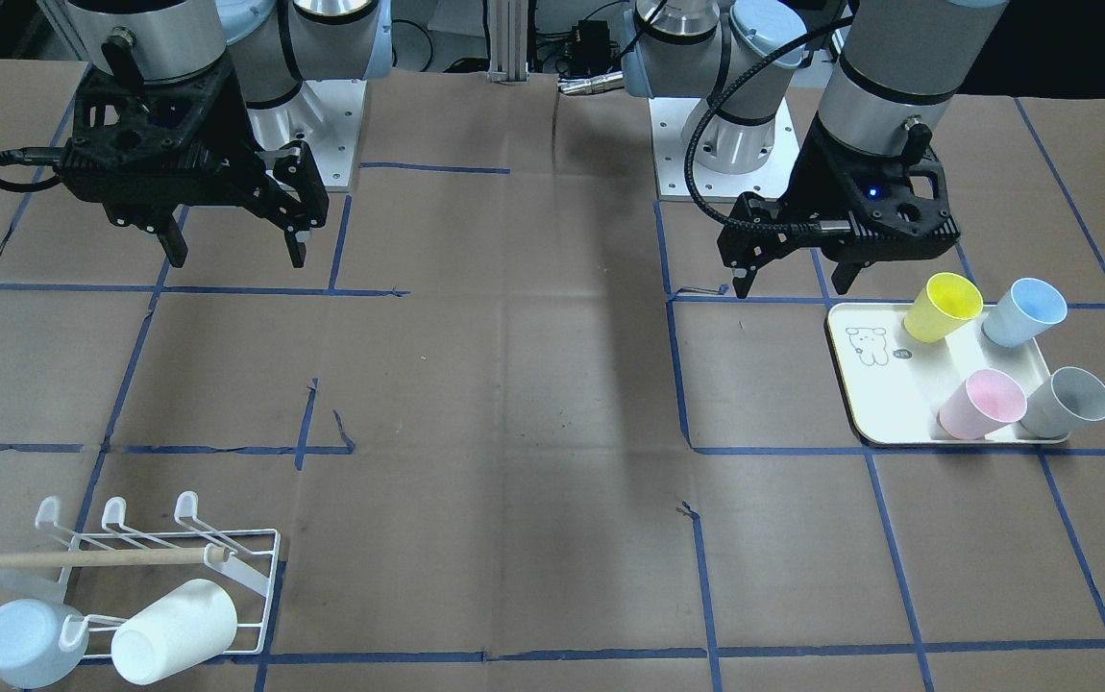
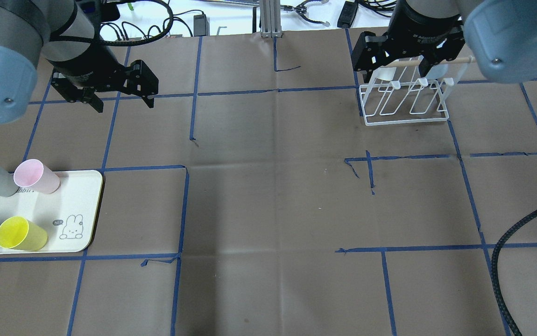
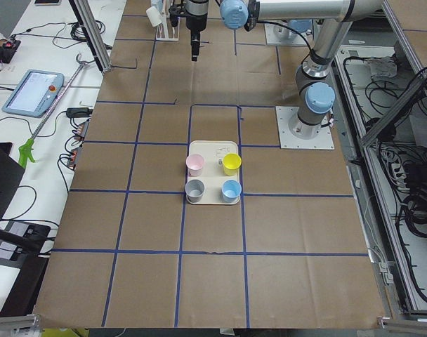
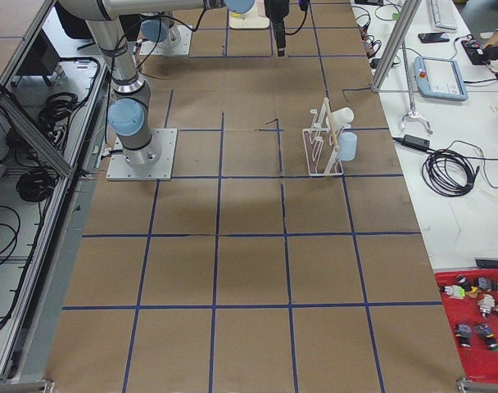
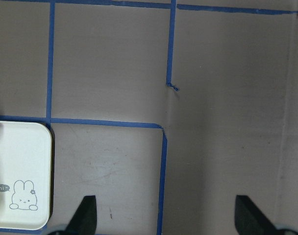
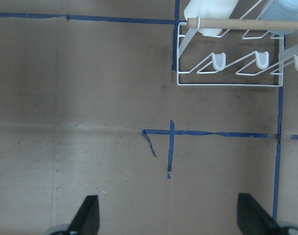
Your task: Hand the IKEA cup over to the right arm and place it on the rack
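Observation:
Several plastic cups stand on a cream tray (image 1: 874,394): yellow (image 1: 942,308), blue (image 1: 1023,312), pink (image 1: 982,404) and grey (image 1: 1067,404). My left gripper (image 1: 793,279) hangs open and empty above the table beside the tray, toward the table's middle; its wrist view shows the tray corner (image 5: 21,166) and open fingers (image 5: 85,215). The white wire rack (image 1: 178,548) with a wooden handle holds a white cup (image 1: 173,630) and a pale blue cup (image 1: 29,642). My right gripper (image 1: 235,252) is open and empty, high above the table, well back from the rack (image 6: 227,73).
Brown paper with blue tape lines covers the table (image 2: 268,200). The arm bases (image 1: 721,144) stand at the robot's edge. A black cable (image 2: 520,233) crosses the overhead view's right corner. The tray (image 2: 77,196) and rack (image 2: 406,100) sit at opposite ends.

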Tool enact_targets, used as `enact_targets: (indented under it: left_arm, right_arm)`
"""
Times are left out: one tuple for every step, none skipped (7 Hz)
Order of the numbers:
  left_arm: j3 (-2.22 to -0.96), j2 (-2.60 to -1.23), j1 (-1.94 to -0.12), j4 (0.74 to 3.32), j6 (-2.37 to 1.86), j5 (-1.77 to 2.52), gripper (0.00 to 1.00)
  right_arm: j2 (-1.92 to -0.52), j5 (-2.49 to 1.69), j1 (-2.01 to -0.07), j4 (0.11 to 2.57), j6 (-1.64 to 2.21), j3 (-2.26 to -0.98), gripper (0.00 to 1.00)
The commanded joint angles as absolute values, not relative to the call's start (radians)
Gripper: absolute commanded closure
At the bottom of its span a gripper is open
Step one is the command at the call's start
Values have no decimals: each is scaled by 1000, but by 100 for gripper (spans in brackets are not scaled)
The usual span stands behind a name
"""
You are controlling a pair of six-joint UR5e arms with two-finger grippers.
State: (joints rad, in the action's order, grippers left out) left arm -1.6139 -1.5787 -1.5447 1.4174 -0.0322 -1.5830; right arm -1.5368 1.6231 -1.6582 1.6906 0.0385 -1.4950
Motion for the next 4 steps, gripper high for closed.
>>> enact_targets:
  left_arm:
    - [-1594, -1588, -1545, 1419, -32, -1582, 0]
    - [-1589, -1589, -1545, 1419, -32, -1582, 0]
    - [-1589, -1589, -1545, 1419, -32, -1582, 0]
    - [-1591, -1589, -1545, 1419, -32, -1582, 0]
  right_arm:
    - [-1534, 1631, -1660, 1675, 40, -1491, 0]
    - [-1532, 1626, -1661, 1674, 40, -1497, 0]
    - [-1532, 1625, -1661, 1672, 40, -1506, 0]
    - [-1531, 1624, -1661, 1674, 38, -1512, 0]
